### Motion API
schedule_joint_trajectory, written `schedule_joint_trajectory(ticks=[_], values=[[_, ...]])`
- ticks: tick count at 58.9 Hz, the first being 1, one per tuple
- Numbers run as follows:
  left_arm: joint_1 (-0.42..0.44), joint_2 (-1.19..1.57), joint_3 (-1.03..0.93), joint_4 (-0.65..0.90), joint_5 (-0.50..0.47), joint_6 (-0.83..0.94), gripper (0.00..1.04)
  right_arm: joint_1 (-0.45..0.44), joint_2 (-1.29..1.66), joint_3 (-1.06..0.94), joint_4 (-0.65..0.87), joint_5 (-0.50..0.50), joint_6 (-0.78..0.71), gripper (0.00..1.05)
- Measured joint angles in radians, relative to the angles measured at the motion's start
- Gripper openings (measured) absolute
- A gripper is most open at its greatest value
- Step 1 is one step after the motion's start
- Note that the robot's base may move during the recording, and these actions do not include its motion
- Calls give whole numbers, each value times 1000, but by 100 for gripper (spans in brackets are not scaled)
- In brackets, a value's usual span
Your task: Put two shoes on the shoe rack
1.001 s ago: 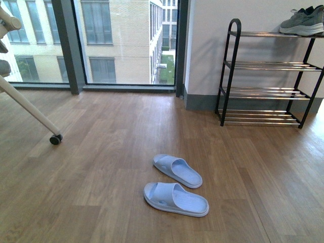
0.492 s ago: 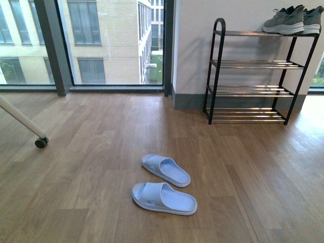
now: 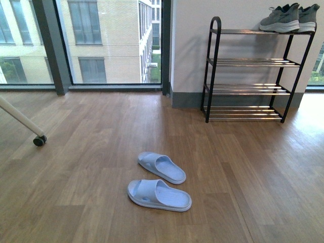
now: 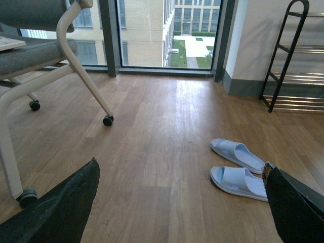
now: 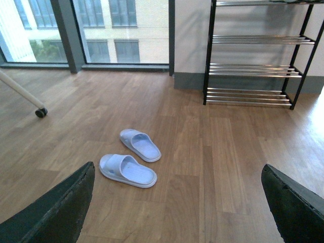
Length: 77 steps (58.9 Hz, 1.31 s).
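Wood floor (image 3: 76, 177) holds the pale blue slides (image 3: 159, 195) ahead, long axes crosswise, slightly left of centre, judged nearer the right gripper than the left gripper, both spread empty.

— what do we make of the floor (image 3: 91, 202)?
— wood-look planks, we'd say, with visible grain. smooth, and a soft sheen where daylight falls on it.
— and the slides (image 3: 159, 196)?
— pale blue, moulded, rubbery to our eyes. smooth and matt.
— the shoe rack (image 3: 248, 62) reads as metal to us: black frame in a satin coat, shelf bars in bright, glossy chrome.
— agreed. the sneakers (image 3: 281, 19) look like grey knit cloth, matt, over smooth white soles.
— the left fingers (image 4: 55, 212) and right fingers (image 5: 50, 207)?
— dark, matt, slightly grainy.
— the chair leg (image 3: 20, 117) we take for a smooth off-white painted tube, on a black plastic-looking caster (image 3: 39, 140).
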Motion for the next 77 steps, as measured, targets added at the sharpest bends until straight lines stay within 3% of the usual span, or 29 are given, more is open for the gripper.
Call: schedule_joint_trajectory(ticks=[77], values=[[0, 0, 0, 0, 0, 0, 95, 0, -1, 0, 0, 1, 0, 95]])
